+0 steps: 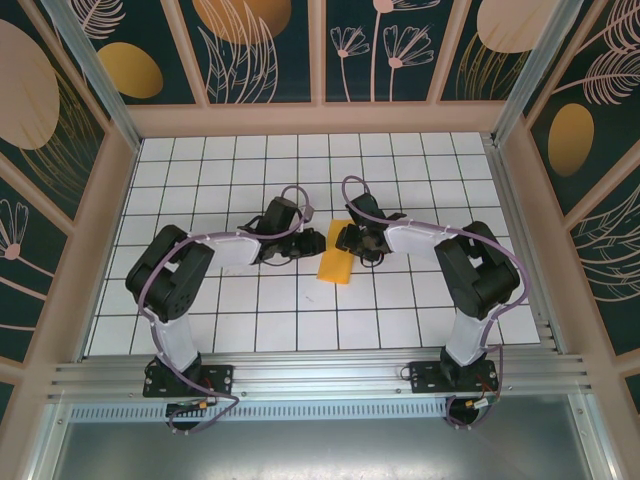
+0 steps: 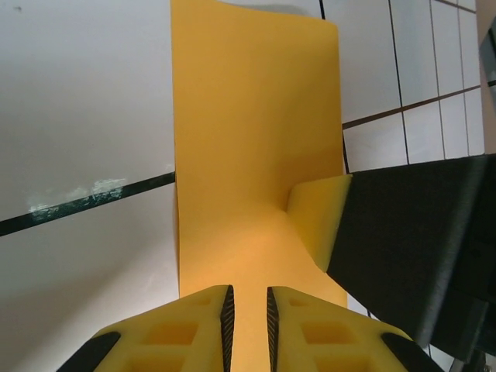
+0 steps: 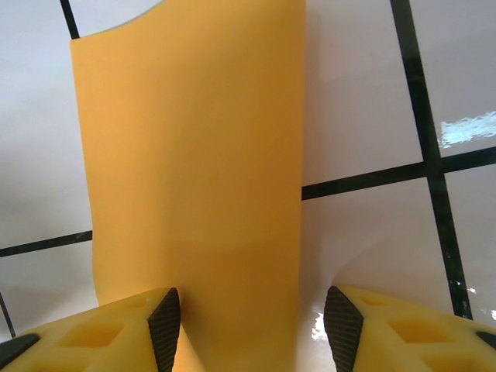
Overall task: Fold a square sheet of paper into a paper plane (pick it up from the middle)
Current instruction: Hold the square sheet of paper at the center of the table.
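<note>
Standing by the white tiled table (image 1: 200, 310), I see the left gripper (image 2: 248, 301) at centre-left of the overhead view. Its yellow foam fingers are drawn narrow, only a slit apart, and sit low over one end of the thin orange-yellow square sheet of paper (image 1: 334, 264). As far as I can tell, nothing is caught between them. The sheet lies at the middle of the table, folded to a long rectangle, with one short end lifting a little. To its right, the right gripper (image 3: 252, 310) is spread wide, one finger over the paper and the other over bare tile beside its edge. The danger, I think, is the light sheet sliding or buckling if either hand pushes sideways rather than straight down, which would leave a crooked crease. The two hands are also very close together and could knock each other.
</note>
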### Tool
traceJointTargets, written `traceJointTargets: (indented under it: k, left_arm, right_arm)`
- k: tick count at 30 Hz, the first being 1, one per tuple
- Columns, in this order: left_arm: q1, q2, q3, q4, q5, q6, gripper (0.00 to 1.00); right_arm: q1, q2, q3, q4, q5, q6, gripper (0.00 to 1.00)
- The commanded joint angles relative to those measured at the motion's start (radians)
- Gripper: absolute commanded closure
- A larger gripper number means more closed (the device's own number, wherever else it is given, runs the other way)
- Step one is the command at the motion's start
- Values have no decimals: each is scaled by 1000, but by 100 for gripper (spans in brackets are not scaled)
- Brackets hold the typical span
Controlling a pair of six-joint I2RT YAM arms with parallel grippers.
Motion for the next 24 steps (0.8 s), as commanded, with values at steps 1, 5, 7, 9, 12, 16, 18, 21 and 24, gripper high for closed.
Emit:
traceJointTargets:
  k: [1,5,7,9,12,16,18,21,24]
  left_arm:
    - [-7,30,54,-32,-3,15,80]
    - [-13,55,79,-39,6,18,82]
    - [-14,66,91,-54,-2,22,83]
    - [-15,73,95,-62,-8,23,83]
    - [-17,87,98,-63,-10,21,83]
    - [-21,105,107,-66,-10,19,83]
    - [-24,110,112,-71,-12,22,83]
    - [-28,115,121,-83,-17,27,83]
    - [-31,126,139,-114,-38,40,85]
  right_arm:
    - [-2,47,-23,-33,26,3,43]
    - [-3,46,-26,-31,24,4,43]
    - [-3,46,-24,-32,24,4,43]
    - [-2,45,-25,-33,23,4,43]
    - [-3,46,-25,-31,22,4,43]
    - [-2,49,-27,-30,23,6,43]
    - [-1,50,-29,-27,23,8,43]
    - [-1,51,-29,-28,21,9,43]
    - [-2,53,-26,-27,19,7,43]
